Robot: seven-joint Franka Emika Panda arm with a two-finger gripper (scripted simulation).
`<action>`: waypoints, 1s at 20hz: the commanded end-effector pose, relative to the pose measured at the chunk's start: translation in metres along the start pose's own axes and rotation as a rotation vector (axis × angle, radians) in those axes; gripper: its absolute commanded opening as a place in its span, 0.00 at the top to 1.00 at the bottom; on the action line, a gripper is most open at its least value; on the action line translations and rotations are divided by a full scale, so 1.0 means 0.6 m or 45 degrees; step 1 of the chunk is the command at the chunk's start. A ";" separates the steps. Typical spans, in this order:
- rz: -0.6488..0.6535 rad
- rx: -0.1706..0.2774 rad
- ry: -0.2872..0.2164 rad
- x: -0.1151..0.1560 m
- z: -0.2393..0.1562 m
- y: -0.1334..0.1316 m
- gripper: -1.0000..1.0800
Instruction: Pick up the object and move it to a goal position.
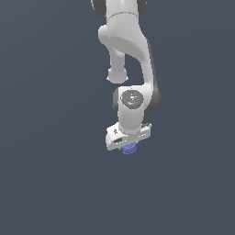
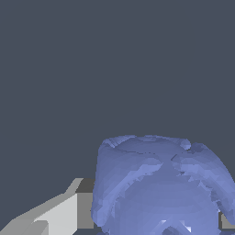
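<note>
The object (image 1: 130, 148) is a small blue-violet knobbly ball that peeks out just under the white hand of my arm, near the middle of the exterior view. My gripper (image 1: 128, 148) points down and is shut on it; the fingers are mostly hidden behind the hand there. In the wrist view the object (image 2: 158, 186) fills the lower part of the picture, huge and bumpy. One white finger with a dark pad (image 2: 69, 209) presses against its side, and a sliver of the other finger (image 2: 226, 221) shows on the opposite side.
A plain dark grey-blue surface (image 1: 46, 183) surrounds the arm in both views. No other objects, containers or edges show. The arm's white links (image 1: 126, 41) rise toward the top of the exterior view.
</note>
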State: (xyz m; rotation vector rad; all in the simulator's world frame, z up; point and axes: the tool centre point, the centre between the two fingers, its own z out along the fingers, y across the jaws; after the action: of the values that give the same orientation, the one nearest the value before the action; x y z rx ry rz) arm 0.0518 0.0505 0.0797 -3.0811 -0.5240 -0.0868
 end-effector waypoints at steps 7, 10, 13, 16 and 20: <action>-0.141 0.011 0.089 -0.005 -0.082 0.068 1.00; -0.191 0.016 0.120 -0.006 -0.110 0.092 1.00; -0.240 0.021 0.150 -0.007 -0.138 0.115 1.00; -0.289 0.026 0.181 -0.007 -0.166 0.139 1.00; -0.353 0.033 0.221 -0.008 -0.202 0.170 1.00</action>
State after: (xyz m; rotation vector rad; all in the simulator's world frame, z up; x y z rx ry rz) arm 0.0731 -0.0433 0.1914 -2.9312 -0.8989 -0.3252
